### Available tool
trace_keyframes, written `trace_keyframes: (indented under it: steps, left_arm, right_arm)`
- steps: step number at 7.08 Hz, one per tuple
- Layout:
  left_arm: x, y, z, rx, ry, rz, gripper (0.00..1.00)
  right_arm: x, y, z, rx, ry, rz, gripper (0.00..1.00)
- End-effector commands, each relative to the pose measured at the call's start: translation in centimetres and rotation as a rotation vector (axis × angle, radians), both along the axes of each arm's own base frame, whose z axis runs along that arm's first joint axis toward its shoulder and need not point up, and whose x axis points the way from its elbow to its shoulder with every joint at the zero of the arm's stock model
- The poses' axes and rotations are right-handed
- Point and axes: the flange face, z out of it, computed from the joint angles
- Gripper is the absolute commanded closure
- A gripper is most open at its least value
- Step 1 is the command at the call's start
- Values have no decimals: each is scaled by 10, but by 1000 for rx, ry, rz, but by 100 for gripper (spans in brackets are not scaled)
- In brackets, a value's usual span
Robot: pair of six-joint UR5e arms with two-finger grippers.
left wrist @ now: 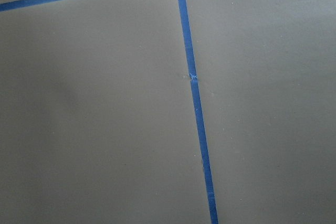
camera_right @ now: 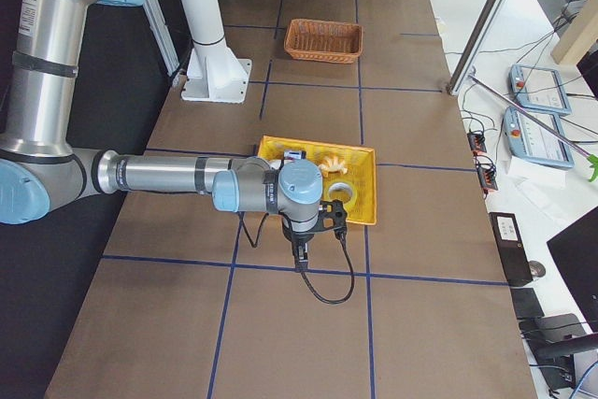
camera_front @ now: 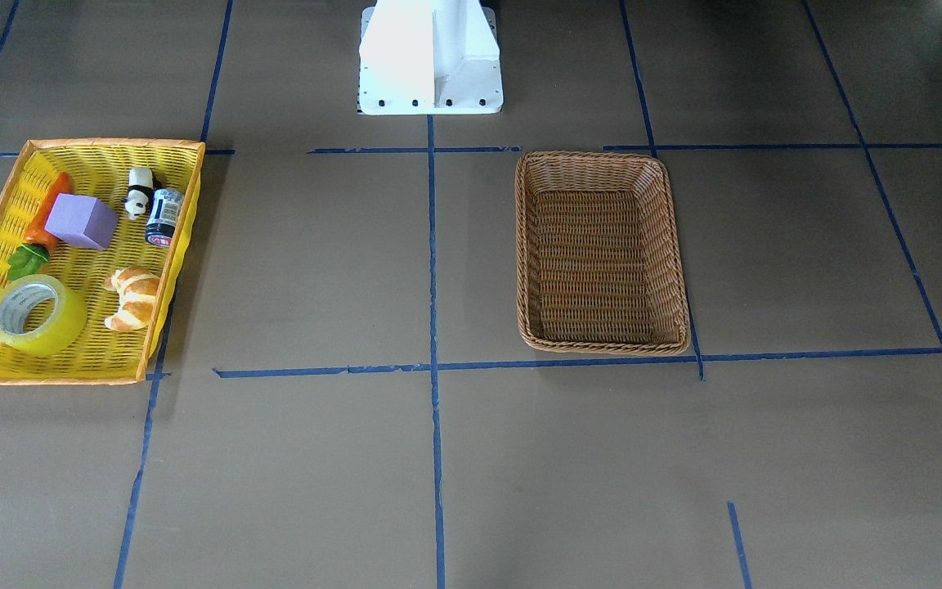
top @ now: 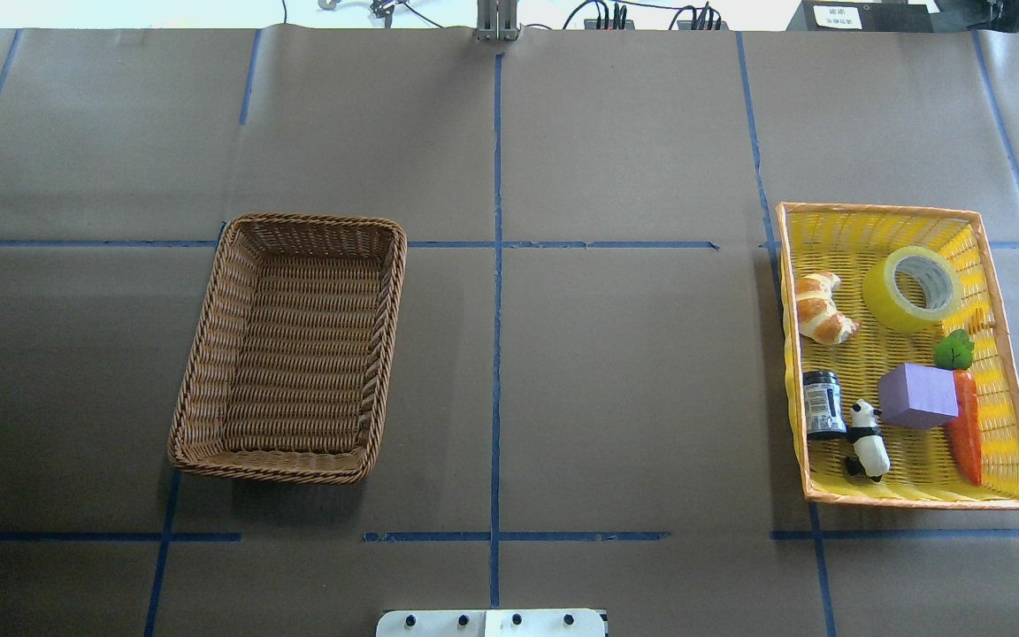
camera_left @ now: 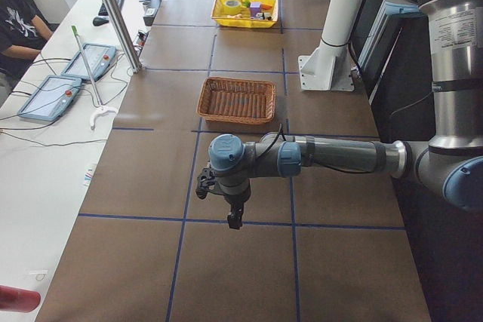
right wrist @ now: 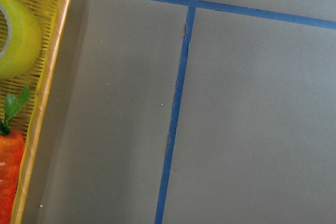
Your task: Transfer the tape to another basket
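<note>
**Gripper state and tape position**

Left gripper point(camera_left: 235, 222) is seen hanging from the near arm in the left-side view, pointed down over the brown table point(top: 616, 398). Whether its jaws are apart or together cannot be told from that view. Its wrist camera shows only table surface crossed by blue lines.

Right gripper point(camera_right: 301, 253) is likewise pointed down over the table, just outside the outer long wall of the yellow tray point(top: 907, 210). Its jaw state cannot be told either.

The tape point(top: 912, 287) is located inside the yellow tray, at the end far from the robot, near the corner on the robot's right. The roll is laid flat: its axis is upright, and the core opening is turned upward.

A croissant point(top: 819, 308), a purple block point(top: 916, 396), a carrot point(top: 967, 425), a panda figure point(top: 868, 438) and a dark jar point(top: 823, 404) are also held in the tray.

The basket point(top: 209, 345) is placed well apart on the robot's left, its long axis running away from the robot.
</note>
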Motion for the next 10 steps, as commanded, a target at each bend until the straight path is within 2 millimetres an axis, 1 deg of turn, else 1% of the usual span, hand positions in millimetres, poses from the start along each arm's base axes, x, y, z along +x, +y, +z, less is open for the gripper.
trace_keyframes:
  steps: [1, 2, 3, 5, 6, 7, 8, 9, 10]
  left_arm:
    - [0, 0, 0, -1, 2, 0, 0]
    - [0, 0, 0, -1, 2, 0, 0]
    - [0, 1, 1, -3, 1, 0, 0]
    - [0, 2, 1, -6, 3, 0, 0]
    - [0, 1, 1, -4, 1, 0, 0]
    - [0, 1, 1, -4, 1, 0, 0]
    - [0, 2, 1, -6, 1, 0, 0]
    - [0, 1, 1, -4, 3, 0, 0]
    - [0, 1, 1, -3, 3, 1, 0]
  right_arm:
    - [-1, -6, -13, 94, -6, 2, 0]
    - [-2, -14, -21, 116, -9, -1, 0]
    - [-7, -32, -38, 155, -14, -10, 0]
    - [-50, -69, -72, 238, -21, -100, 0]
    - [-73, -82, -89, 274, -29, -145, 0]
    - [-110, -102, -104, 307, -36, -211, 0]
    - [-124, -133, -98, 292, -41, -219, 0]
    - [-147, -149, -102, 299, -46, -252, 0]
    - [-157, -155, -106, 306, -48, -264, 0]
